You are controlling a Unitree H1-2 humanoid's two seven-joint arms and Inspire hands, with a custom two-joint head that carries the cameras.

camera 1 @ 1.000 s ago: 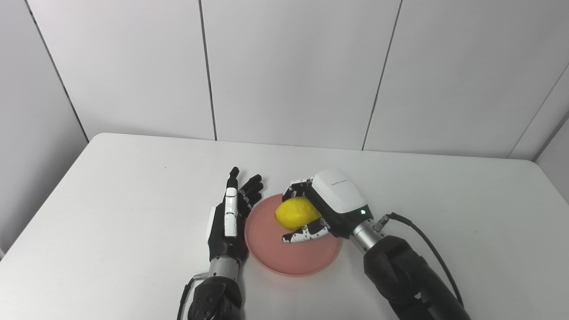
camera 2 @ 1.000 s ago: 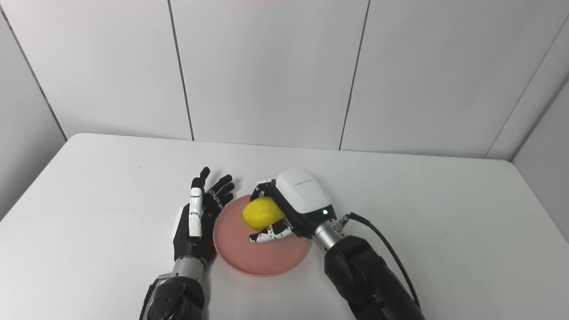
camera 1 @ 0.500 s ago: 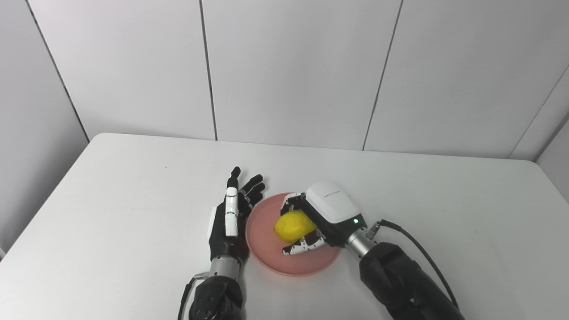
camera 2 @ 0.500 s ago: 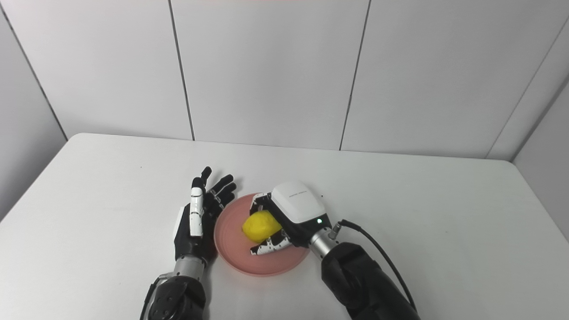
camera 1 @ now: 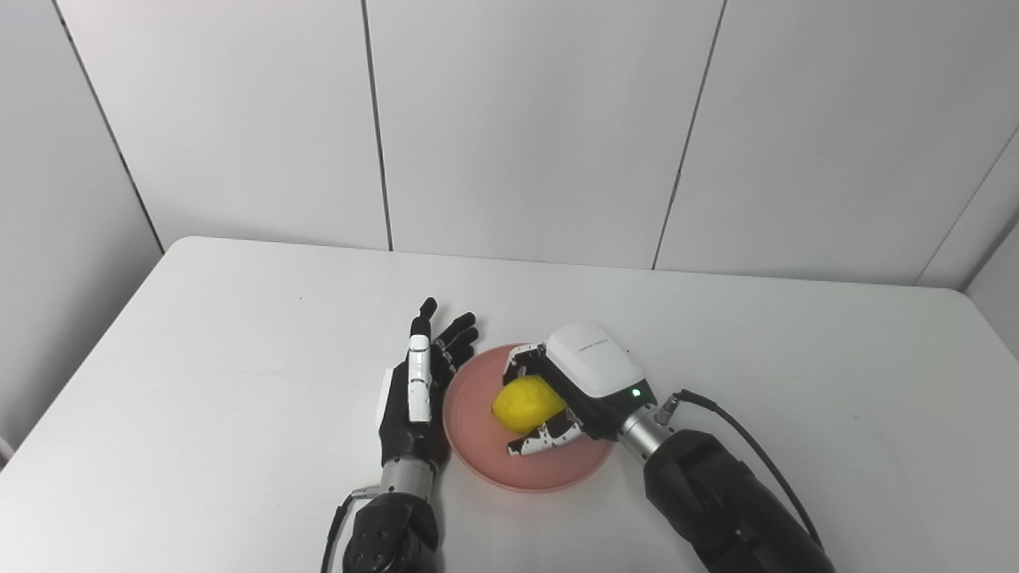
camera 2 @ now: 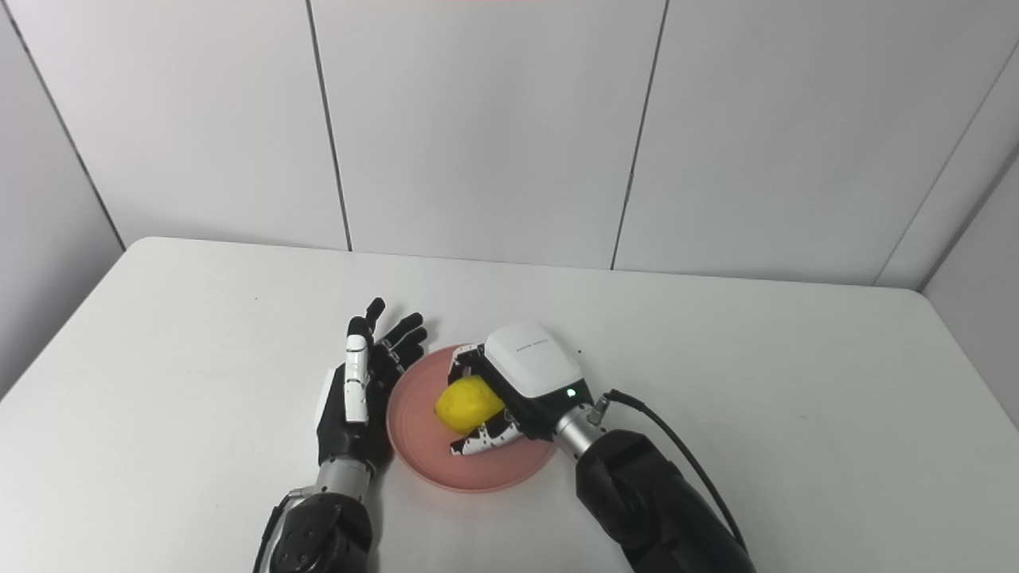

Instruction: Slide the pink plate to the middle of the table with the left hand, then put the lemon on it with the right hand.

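Observation:
The pink plate (camera 1: 486,454) lies on the white table (camera 1: 199,382) near its middle front. My right hand (camera 1: 585,382) is over the plate, shut on the yellow lemon (camera 1: 525,402), which sits low on or just above the plate's surface. My left hand (camera 1: 414,390) is open, fingers spread and pointing away from me, edge-on right beside the plate's left rim. The same scene shows in the right eye view, with the lemon (camera 2: 468,404) on the plate (camera 2: 422,446) between the right hand (camera 2: 529,378) and the left hand (camera 2: 358,386).
A black cable (camera 1: 740,430) loops from my right wrist over the table. Grey wall panels (camera 1: 517,119) stand behind the table's far edge.
My right hand has lowered the lemon down onto the plate. The left hand has stayed beside the plate. The camera shifted slightly.

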